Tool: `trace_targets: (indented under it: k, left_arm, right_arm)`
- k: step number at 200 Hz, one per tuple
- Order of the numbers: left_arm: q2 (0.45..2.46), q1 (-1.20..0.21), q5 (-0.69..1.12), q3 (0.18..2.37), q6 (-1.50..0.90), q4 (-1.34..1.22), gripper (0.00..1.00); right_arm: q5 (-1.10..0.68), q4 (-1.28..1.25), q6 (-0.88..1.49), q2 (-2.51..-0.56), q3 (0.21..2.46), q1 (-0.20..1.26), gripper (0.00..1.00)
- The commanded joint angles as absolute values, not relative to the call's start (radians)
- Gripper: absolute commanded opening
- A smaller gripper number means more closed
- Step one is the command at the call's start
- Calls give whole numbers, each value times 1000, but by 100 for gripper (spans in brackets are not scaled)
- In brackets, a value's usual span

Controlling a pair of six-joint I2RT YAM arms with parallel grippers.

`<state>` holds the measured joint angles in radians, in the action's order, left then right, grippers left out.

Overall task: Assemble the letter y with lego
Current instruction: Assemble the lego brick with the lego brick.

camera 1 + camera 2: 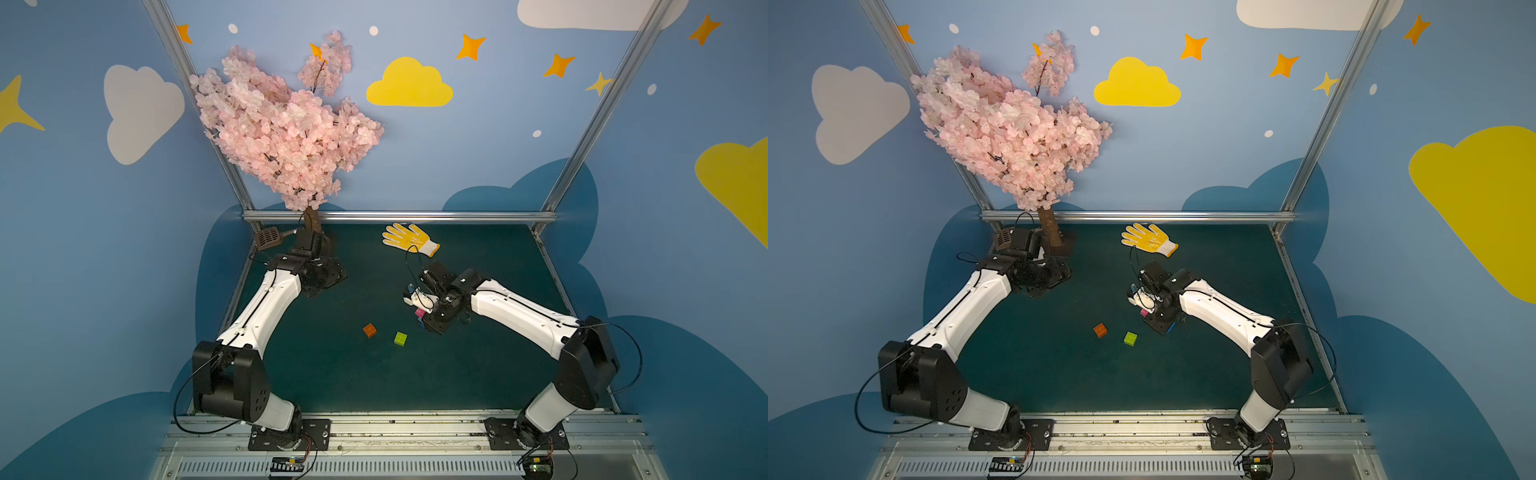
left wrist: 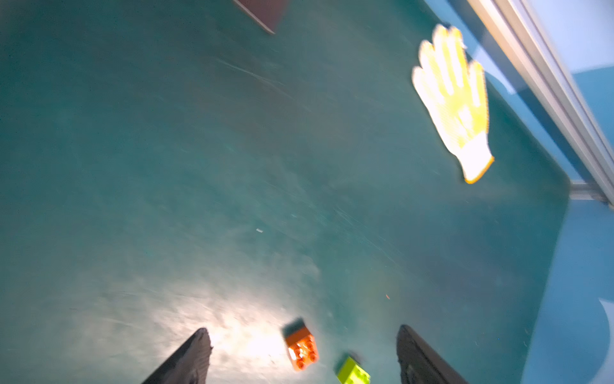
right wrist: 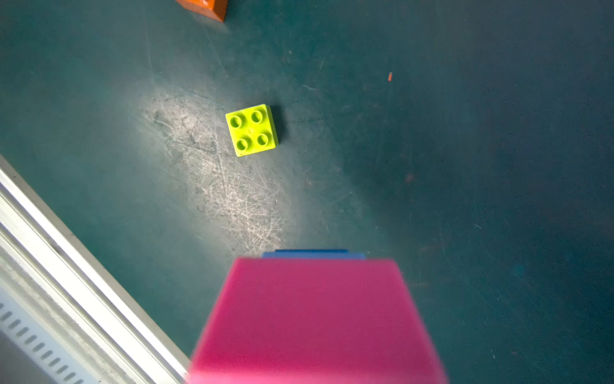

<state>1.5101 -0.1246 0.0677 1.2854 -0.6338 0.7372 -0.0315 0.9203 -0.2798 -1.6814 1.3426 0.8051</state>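
Left wrist view, tool: the left tool (image 2: 303, 330) has its two dark fingers spread wide and grips nothing.
Left wrist view, bricks: an orange brick (image 2: 301, 349) and a green brick (image 2: 353, 372) lie on the green table (image 2: 166, 166). They show in the gap past the fingertips, blurred and untouched.
Left wrist view, surroundings: a yellow glove (image 2: 453, 103) lies flat near the metal rail (image 2: 548, 83).
Right wrist view, near: a pink brick (image 3: 315, 316) fills the near part, with the edge of a blue brick (image 3: 312, 254) showing past it.
Right wrist view, table: the green brick sits alone, studs up; only a corner of the orange brick shows, apart from it.
Top views, right tool: the right tool (image 1: 419, 307) pinches the pink brick, with the blue brick joined to it. The orange and green bricks lie near it, on the left arm's side, apart from each other.
Top views, left tool: it is at the back by the blossom tree (image 1: 286, 124), well apart from every brick.
Top views, glove: it lies behind the right tool, by the back rail.
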Motion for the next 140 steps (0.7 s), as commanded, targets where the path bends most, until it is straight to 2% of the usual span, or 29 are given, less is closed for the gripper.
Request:
trace_targets:
  k: [1, 12, 64, 140]
  left_arm:
    - [1551, -78, 100, 1279, -488, 785, 95]
    - [1564, -62, 100, 1279, -449, 784, 100]
    - [1578, -22, 189, 1227, -435, 712, 100]
    - [1566, 23, 222, 1213, -452, 696, 100]
  right_arm:
    - [-18, 918, -360, -1761, 1397, 856, 0]
    - [4, 930, -370, -1801, 1424, 875, 0]
    - [48, 924, -382, -1904, 1477, 930, 0]
    - [74, 925, -385, -1962, 1512, 951, 0]
